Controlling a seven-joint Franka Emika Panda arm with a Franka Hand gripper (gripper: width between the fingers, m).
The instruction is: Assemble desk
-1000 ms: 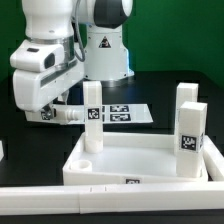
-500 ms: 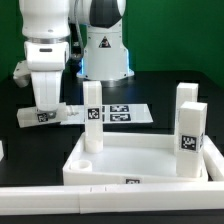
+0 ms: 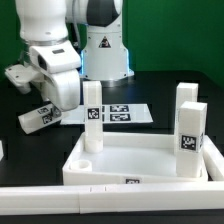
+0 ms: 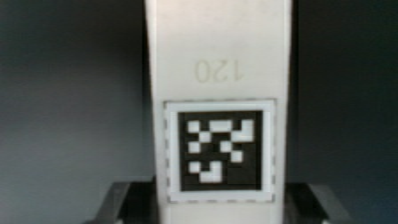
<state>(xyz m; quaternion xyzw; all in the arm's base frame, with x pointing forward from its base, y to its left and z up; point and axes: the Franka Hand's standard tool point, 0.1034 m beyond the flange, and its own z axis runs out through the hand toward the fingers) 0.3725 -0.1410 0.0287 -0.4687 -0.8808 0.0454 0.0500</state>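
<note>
Gripper (image 3: 55, 110) fingers are closed partway onto a white block leg (image 3: 37, 118), which lies at an angle on the black table (image 3: 25, 150) at the exterior view's left, its tagged face turned outward. From the wrist view the same leg (image 4: 214, 100) fills the picture, with a black-and-white square tag (image 4: 221, 145) on its face and a faint moulded number above the tag; the dark fingers (image 4: 125, 200) sit against its sides near the held end.

The desk panel (image 3: 150, 160), white with a raised rim, lies in the foreground. Three legs stand upright in it: one (image 3: 92, 115) at the far corner on the exterior view's left, two (image 3: 187, 135) close together at the exterior view's right. The marker board (image 3: 125, 113) lies flat on the table behind the panel, beside the robot's base (image 3: 105, 55).
</note>
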